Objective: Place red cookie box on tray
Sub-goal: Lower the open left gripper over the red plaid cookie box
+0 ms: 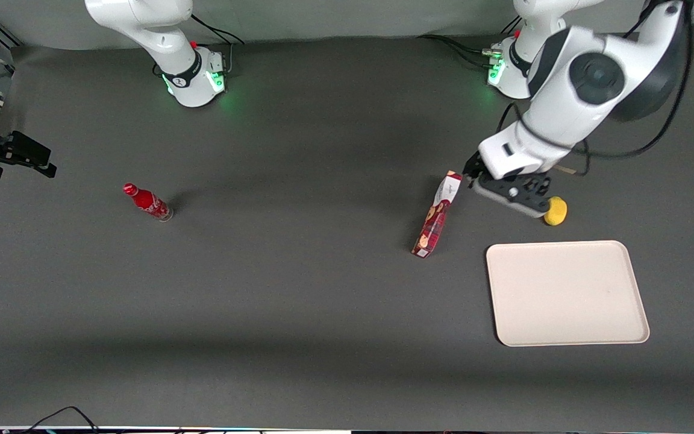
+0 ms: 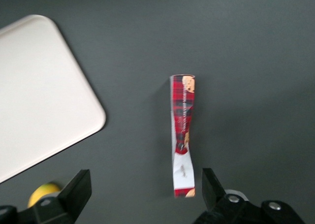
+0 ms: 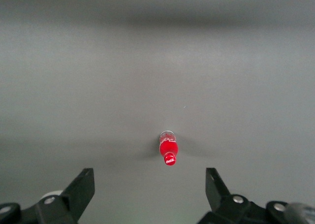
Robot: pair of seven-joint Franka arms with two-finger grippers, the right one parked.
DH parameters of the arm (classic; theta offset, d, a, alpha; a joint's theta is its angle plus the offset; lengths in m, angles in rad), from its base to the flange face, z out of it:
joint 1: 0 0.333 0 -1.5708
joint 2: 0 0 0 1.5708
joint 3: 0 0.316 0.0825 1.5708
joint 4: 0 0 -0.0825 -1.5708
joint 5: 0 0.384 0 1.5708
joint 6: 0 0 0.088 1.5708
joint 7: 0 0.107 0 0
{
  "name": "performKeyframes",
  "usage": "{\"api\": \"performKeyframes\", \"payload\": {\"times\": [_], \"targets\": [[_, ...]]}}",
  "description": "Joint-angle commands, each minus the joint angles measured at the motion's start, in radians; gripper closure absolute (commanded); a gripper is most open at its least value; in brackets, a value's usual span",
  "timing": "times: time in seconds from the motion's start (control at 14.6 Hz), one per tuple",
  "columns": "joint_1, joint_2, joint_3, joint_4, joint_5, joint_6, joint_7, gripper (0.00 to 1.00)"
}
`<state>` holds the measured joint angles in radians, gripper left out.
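Wide dark bench (image 1: 323,313), mostly bare. Cream tray (image 1: 567,292) with rounded corners and low rim, toward the working arm's end; just beside it, apart, red plaid cookie box (image 1: 436,217) standing on its narrow long edge, white label end nearest the pincer. Pincer (image 1: 506,191) spread wide above that end, gripping nothing; small yellow ball (image 1: 555,211) close by.

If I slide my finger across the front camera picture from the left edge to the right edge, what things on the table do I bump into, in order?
Red soda bottle → red cookie box, standing on its edge → gripper, open above the box's white end → yellow ball → tray.
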<state>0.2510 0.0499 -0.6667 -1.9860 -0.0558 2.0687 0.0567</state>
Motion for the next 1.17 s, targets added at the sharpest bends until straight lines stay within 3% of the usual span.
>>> {"api": "performKeyframes", "payload": {"times": [0.0, 0.14, 0.34, 0.62, 1.1], "targets": [[-0.056, 0.134, 0.009, 0.004, 0.114, 0.08, -0.006, 0.0], [-0.091, 0.18, 0.01, -0.023, 0.132, 0.125, -0.075, 0.0], [-0.128, 0.243, 0.013, -0.036, 0.224, 0.181, -0.169, 0.0], [-0.133, 0.278, 0.019, -0.16, 0.232, 0.365, -0.17, 0.0], [-0.176, 0.355, 0.065, -0.186, 0.304, 0.473, -0.187, 0.0]]}}
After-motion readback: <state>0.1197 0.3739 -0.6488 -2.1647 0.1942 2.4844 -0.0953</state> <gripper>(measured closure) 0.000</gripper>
